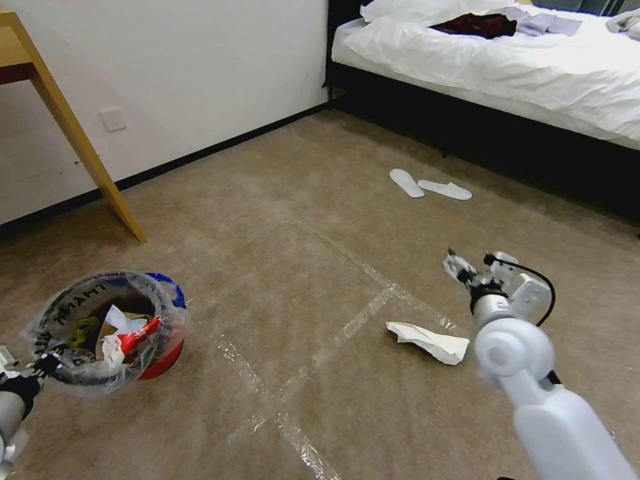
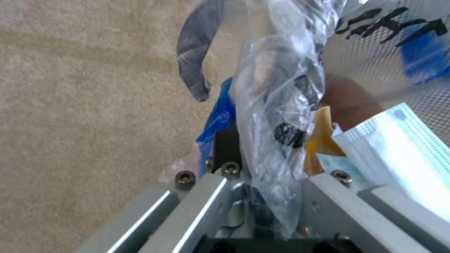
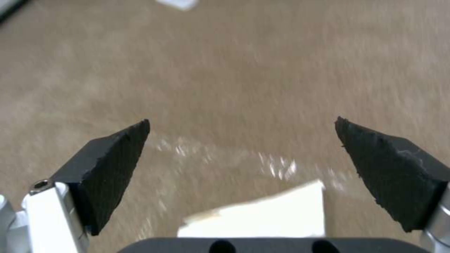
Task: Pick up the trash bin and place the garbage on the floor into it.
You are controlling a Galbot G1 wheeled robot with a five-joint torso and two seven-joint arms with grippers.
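One trash bin (image 1: 110, 330) sits at the robot's left, a small round red tub lined with a clear crinkly bag printed with black letters, a blue patch and a yellow face. Whether it rests on the floor (image 1: 280, 193) or hangs just above it, I cannot tell. Inside lie several pieces of litter: white tissue, a red wrapper (image 1: 137, 335), and, seen from the left wrist, one light-blue mask (image 2: 403, 147) and a yellow scrap (image 2: 321, 140).

The left hand (image 1: 41, 365) is clamped on the bin's near rim, its fingers (image 2: 227, 146) pinching the bag and wall between them.

One piece of garbage lies on the carpet: a crumpled white paper (image 1: 427, 341), flat and creased, beside a crossing of shiny tape lines. The right hand (image 1: 475, 265) hangs above and just beyond it, its two black pads (image 3: 110, 165) spread wide with nothing between them; the paper shows at the base of the right wrist view.

Two white slippers (image 1: 430, 185) lie near the bed (image 1: 520, 73).
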